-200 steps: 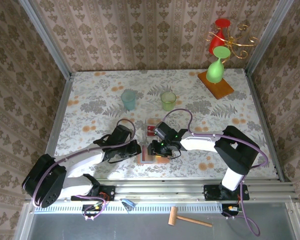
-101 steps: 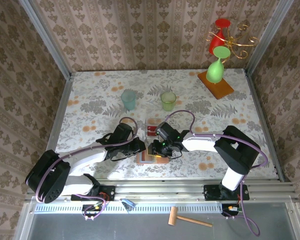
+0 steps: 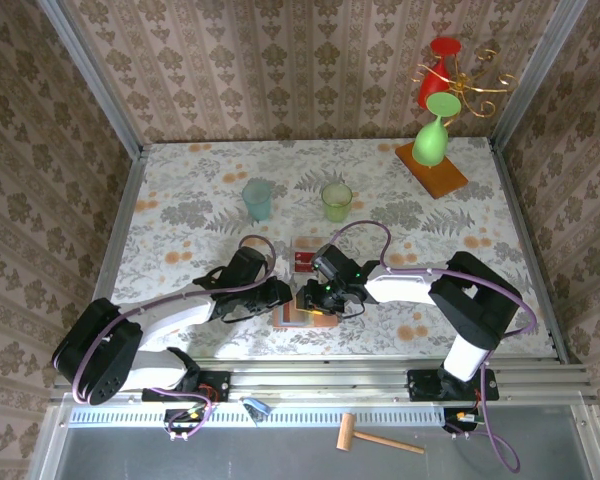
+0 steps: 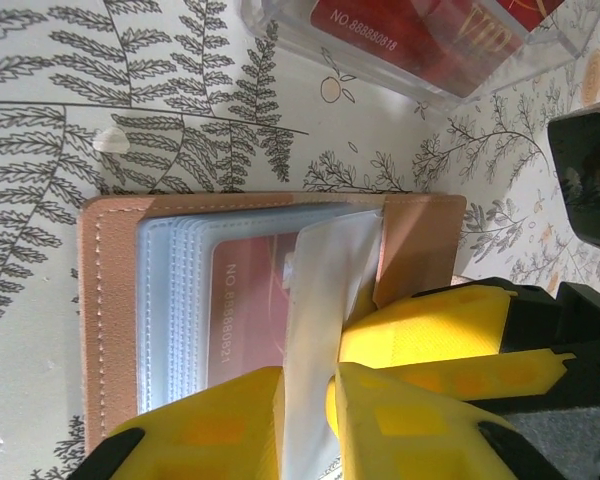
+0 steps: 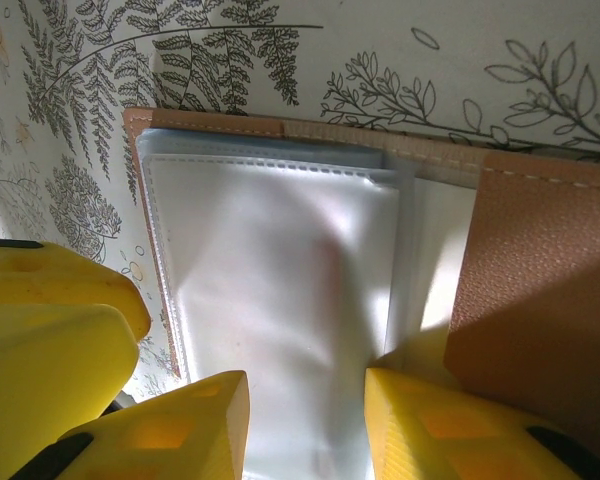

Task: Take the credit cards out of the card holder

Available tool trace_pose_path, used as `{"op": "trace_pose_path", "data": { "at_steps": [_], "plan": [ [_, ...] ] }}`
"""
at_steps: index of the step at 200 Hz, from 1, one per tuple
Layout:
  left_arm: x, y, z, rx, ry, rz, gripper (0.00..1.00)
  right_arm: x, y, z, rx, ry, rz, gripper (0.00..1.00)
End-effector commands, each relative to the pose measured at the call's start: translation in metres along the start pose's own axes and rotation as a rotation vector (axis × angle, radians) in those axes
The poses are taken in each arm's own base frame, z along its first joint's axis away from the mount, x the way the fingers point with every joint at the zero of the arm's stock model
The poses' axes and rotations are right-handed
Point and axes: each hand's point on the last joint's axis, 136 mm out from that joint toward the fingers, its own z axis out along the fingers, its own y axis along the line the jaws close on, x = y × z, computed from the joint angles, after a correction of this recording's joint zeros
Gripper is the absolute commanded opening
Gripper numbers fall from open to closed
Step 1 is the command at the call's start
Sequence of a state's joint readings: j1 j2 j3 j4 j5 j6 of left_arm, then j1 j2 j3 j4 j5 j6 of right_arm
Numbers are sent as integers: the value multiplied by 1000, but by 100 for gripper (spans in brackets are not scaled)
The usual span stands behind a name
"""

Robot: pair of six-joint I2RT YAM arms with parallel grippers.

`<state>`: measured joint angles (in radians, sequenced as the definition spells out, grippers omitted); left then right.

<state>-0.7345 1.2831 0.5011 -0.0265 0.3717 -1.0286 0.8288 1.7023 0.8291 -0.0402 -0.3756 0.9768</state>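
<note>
The tan card holder [image 3: 323, 320] lies open on the table near the front edge, between my two grippers. In the left wrist view one red credit card [image 4: 245, 300] sits inside a clear sleeve of the card holder [image 4: 110, 300]. A loose translucent sleeve [image 4: 325, 290] runs up between the slightly parted fingers of my left gripper [image 4: 305, 385]. My right gripper [image 5: 305, 390] stands open over the sleeve pack [image 5: 280, 260], with one finger [image 5: 450, 420] tucked against the brown cover [image 5: 540, 300]. More red credit cards [image 4: 400, 25] lie in a clear tray [image 4: 450, 85].
The clear tray [image 3: 305, 258] sits just behind the holder. Farther back stand a blue-green cup [image 3: 257, 198] and a green cup [image 3: 336, 201]. A wooden stand with red and green glasses [image 3: 435, 150] is at the back right. A small wooden mallet [image 3: 380, 438] lies below the table's front rail.
My left gripper has slid right up to the holder's left side and its jaws have eased apart around the sleeve. The right gripper has stayed on the holder.
</note>
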Motion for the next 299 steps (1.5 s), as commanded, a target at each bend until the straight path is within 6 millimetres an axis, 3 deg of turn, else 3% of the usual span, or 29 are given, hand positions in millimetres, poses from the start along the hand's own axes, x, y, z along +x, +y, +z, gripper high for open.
{"op": "trace_pose_path", "data": {
  "at_steps": [1,118,204,299],
  "plan": [
    [2,1,2,-27,11,9,22,3,-1,-5,-10,5,18,36],
    [3,-14,6,15,24,25,19,1,6,-18,-19,-18,1,38],
    [-1,-36,2,51,32,58,20,-8,2,-63,29,-109,-27,40],
    [1,-63,15,84,68,101,35,-19,-10,-105,24,-200,-13,40]
  ]
}}
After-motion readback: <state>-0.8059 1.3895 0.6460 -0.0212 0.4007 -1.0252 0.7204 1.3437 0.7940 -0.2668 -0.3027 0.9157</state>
